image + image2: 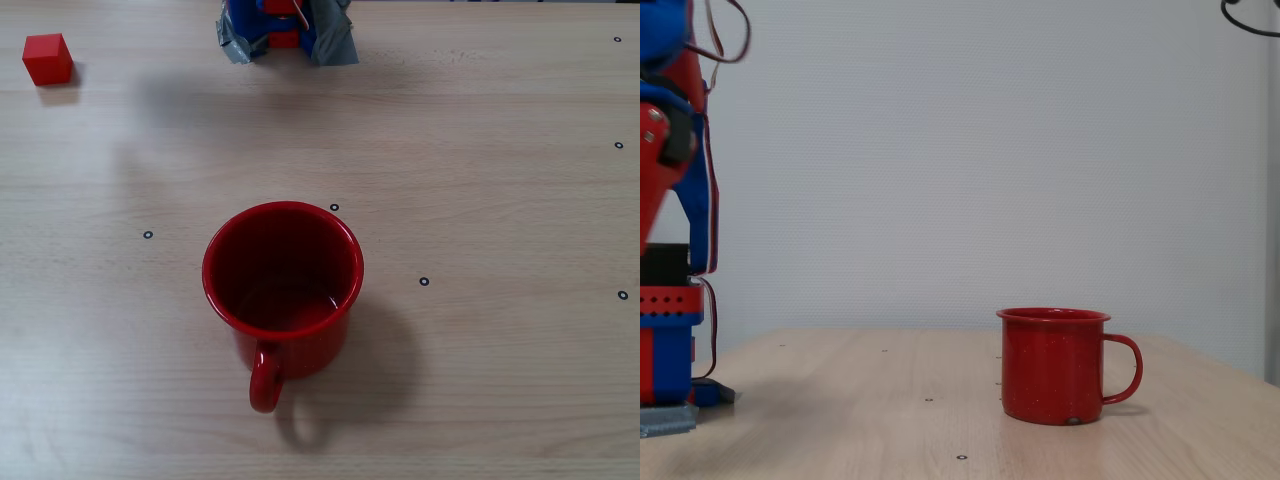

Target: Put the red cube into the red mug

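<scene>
cube: small matte bright-red cube (47, 58) on pale wood table (500, 200), far left corner, well apart from mug
mug: glossy red enamel mug (283, 290) (1053, 366) upright, empty
claw: out of frame, state can't tell

table (500, 380): light wood | red mug (283, 285) upright, centre | red cube (47, 58) far-left corner

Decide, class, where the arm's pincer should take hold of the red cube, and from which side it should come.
Grip the red cube across two opposite flat side faces, coming down from above. It sits flat on the table with open space all round, well apart from the red mug, so a top approach probably suits. The side view does not show the cube.
</scene>
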